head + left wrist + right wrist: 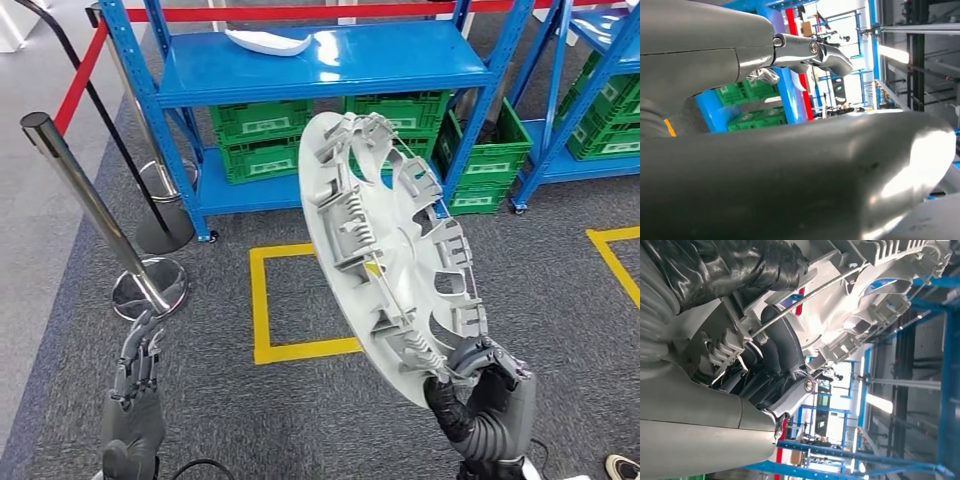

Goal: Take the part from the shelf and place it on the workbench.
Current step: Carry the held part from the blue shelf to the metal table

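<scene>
From the head view, the right hand (483, 385) grips the lower rim of the part (389, 255), a large round silver-grey wheel cover, and holds it up tilted in the air with its ribbed, clipped back facing the camera. The part hangs in front of the blue shelf (324, 65), clear of it, above grey carpet and a yellow taped square (264, 300) on the floor. The left hand (138, 375) sits low to the left, fingers straight and together, pointing up, holding nothing. On the shelf's top board lies a white curved piece (268, 41); green crates (260, 138) fill the lower level, and a chrome barrier post (83, 195) with a red belt (79, 75) stands to the left. In the left wrist view, the grey thumb (791, 170) looms large and blurred, a metal-jointed finger (810, 52) stretches out straight with nothing in it, and blue shelving with green crates shows behind. In the right wrist view, the dark fingers (734, 265) are closed over the part's (851, 300) rim, its pale ribs and a thin wire ring pressed close against the hand, blue shelf frames beyond.
</scene>
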Controlling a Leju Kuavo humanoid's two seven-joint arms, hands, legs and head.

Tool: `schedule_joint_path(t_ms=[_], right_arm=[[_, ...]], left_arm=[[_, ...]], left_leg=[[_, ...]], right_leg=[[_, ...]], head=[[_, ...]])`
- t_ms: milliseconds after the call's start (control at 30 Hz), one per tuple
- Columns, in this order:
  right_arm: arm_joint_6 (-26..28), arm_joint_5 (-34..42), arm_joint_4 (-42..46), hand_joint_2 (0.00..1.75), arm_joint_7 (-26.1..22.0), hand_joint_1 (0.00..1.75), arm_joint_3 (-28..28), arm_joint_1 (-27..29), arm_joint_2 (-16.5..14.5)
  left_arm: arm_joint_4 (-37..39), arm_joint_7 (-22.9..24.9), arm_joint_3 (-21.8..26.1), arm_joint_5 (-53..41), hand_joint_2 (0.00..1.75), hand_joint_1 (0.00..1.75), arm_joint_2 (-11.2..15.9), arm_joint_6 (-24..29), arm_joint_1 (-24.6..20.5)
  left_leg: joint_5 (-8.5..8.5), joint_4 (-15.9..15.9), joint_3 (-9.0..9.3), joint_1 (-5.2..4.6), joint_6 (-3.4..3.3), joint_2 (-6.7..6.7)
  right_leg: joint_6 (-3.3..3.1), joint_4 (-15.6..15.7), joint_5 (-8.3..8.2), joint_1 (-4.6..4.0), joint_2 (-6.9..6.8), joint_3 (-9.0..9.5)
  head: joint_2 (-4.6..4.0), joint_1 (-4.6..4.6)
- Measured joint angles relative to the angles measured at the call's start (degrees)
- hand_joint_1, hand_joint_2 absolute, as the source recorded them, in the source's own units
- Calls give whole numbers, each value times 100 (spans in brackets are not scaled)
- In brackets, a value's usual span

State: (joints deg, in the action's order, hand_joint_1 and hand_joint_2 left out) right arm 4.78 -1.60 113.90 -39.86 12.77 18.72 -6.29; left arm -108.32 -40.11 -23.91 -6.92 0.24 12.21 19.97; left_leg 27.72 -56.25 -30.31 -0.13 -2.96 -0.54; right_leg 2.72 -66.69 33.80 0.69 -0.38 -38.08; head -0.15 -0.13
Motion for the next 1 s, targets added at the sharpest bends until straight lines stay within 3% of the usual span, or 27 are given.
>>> schedule_joint_path(t_ms=[33, 67, 100, 133, 167, 200, 233, 267, 300, 367, 400, 433, 467, 533, 567, 600, 633, 667, 700, 733, 800, 900, 933, 1000], right_arm=[[-1, -8, 0, 175, 0, 175, -3, 15, 2], [-4, -17, 0, 175, 0, 175, -5, 30, 4], [-8, -22, 0, 175, 1, 175, -5, 44, 6], [-11, -27, 0, 175, 1, 175, -6, 54, 8], [-14, -31, 0, 175, 1, 175, -7, 58, 10], [-14, -31, 0, 175, 2, 175, -8, 58, 11], [-13, -31, 1, 175, 2, 175, -11, 58, 12], [-13, -33, 1, 175, 3, 175, -15, 62, 13], [-12, -35, 1, 175, 2, 175, -19, 69, 13], [-13, -39, 0, 175, 1, 175, -26, 90, 14], [-14, -40, -1, 175, 0, 175, -27, 96, 15], [-15, -37, -1, 175, 1, 175, -28, 101, 15], [-17, -34, -2, 175, 1, 175, -29, 105, 15], [-24, -29, -3, 175, 1, 175, -30, 117, 15], [-28, -29, -5, 175, 1, 175, -31, 121, 15], [-33, -30, -7, 175, 2, 175, -31, 125, 15], [-36, -31, -8, 175, 2, 175, -31, 129, 15], [-38, -31, -9, 175, 3, 175, -31, 132, 15], [-39, -32, -9, 175, 4, 175, -31, 136, 15], [-39, -33, -9, 175, 5, 175, -30, 138, 15], [-42, -35, -9, 175, 5, 175, -29, 139, 15], [-54, -41, -9, 175, 3, 175, -29, 137, 15], [-58, -43, -9, 175, 3, 175, -29, 139, 15], [-63, -45, -9, 175, 2, 175, -31, 142, 16]], left_arm=[[1, 0, -1, 8, 0, 0, 0, 1, 3], [1, 0, -1, 11, 0, 0, 0, 2, 5], [2, 0, -2, 13, 0, 0, 0, 3, 7], [2, 0, -4, 16, 0, 0, 0, 5, 9], [2, 0, -5, 19, 0, 0, 0, 8, 10], [2, 0, -7, 24, 0, 0, 0, 11, 12], [2, 0, -9, 29, 0, 0, 0, 14, 14], [2, 0, -11, 35, 0, 0, 1, 17, 17], [2, -1, -13, 42, 0, 0, 1, 18, 21], [2, -2, -16, 60, 0, 0, 2, 21, 40], [2, -2, -17, 67, 0, 0, 2, 29, 55], [2, -1, -17, 71, 0, 0, 3, 42, 71], [2, -1, -17, 72, 0, 0, 3, 58, 80], [2, 0, -17, 72, 0, 0, 4, 92, 89], [2, 0, -17, 72, 0, 0, 4, 102, 90], [2, 0, -17, 72, 0, 0, 4, 108, 91], [2, 0, -17, 72, 0, 0, 4, 110, 92], [2, 0, -17, 72, 0, 0, 4, 111, 93], [2, 0, -17, 73, 0, 0, 4, 112, 92], [2, 0, -17, 73, 0, 0, 4, 113, 90], [2, -1, -17, 72, 0, 0, 4, 113, 85], [2, -2, -17, 73, 0, 0, 5, 114, 100], [2, -1, -16, 73, 0, 0, 4, 115, 105], [2, -1, -17, 71, 0, 0, 3, 114, 104]], left_leg=[[-70, -13, -90, -7, -7, -1], [-139, -30, -187, -14, -8, -1], [-205, -54, -290, -20, -4, 0], [-267, -82, -390, -23, 5, 0], [-324, -115, -486, -26, 18, 2], [-373, -150, -566, -33, 36, 5], [-419, -182, -626, -40, 59, 7], [-471, -200, -661, -46, 86, 9], [-527, -200, -684, -47, 117, 9], [-625, -178, -723, -37, 185, 17], [-547, -208, -756, -29, 221, 24], [-349, -324, -796, -21, 258, 32], [-47, -543, -841, -5, 292, 37], [540, -1231, -917, 23, 355, 37], [648, -1551, -924, 35, 377, 37], [595, -1750, -879, 46, 392, 36], [431, -1751, -758, 55, 399, 35], [238, -1547, -547, 62, 397, 23], [132, -1175, -267, 65, 383, -18], [142, -734, 31, 55, 359, -70], [316, -113, 392, 24, 281, -140], [307, 47, 374, 8, 147, -81], [260, 64, 342, 15, 98, -60], [172, 76, 264, 21, 33, -31]], right_leg=[[9, -361, 203, 0, 8, -69], [14, -639, 261, 0, 10, -80], [13, -757, 176, -1, 12, -17], [5, -676, 3, -1, 13, 143], [-11, -391, -167, -2, 15, 406], [-31, 35, -229, -7, 17, 729], [-55, 492, -205, -14, 22, 1049], [-79, 833, -141, -26, 27, 1256], [-105, 1029, -78, -41, 29, 1350], [-175, 1086, -149, -44, 15, 1267], [-222, 1089, -216, -35, -2, 1200], [-267, 1098, -293, -21, -21, 1121], [-302, 1100, -367, -11, -41, 1035], [-335, 1092, -498, -14, -76, 874], [-334, 1081, -561, -15, -99, 795], [-326, 1060, -622, -16, -124, 710], [-313, 1030, -678, -16, -154, 626], [-296, 996, -723, -15, -185, 533], [-275, 959, -759, -15, -215, 461], [-250, 924, -784, -21, -242, 412], [-185, 881, -840, -30, -298, 363], [-74, 863, -886, -12, -329, 314], [-44, 767, -795, -4, -264, 264], [-6, 202, -391, 4, -79, 36]], head=[[0, 22], [0, 35], [0, 43], [0, 46], [0, 50], [0, 53], [1, 55], [1, 53], [1, 50], [0, 45], [0, 42], [0, 22], [0, -1], [0, -51], [0, -60], [0, -68], [1, -76], [1, -83], [1, -90], [1, -94], [1, -96], [0, -86], [0, -72], [0, -22]])
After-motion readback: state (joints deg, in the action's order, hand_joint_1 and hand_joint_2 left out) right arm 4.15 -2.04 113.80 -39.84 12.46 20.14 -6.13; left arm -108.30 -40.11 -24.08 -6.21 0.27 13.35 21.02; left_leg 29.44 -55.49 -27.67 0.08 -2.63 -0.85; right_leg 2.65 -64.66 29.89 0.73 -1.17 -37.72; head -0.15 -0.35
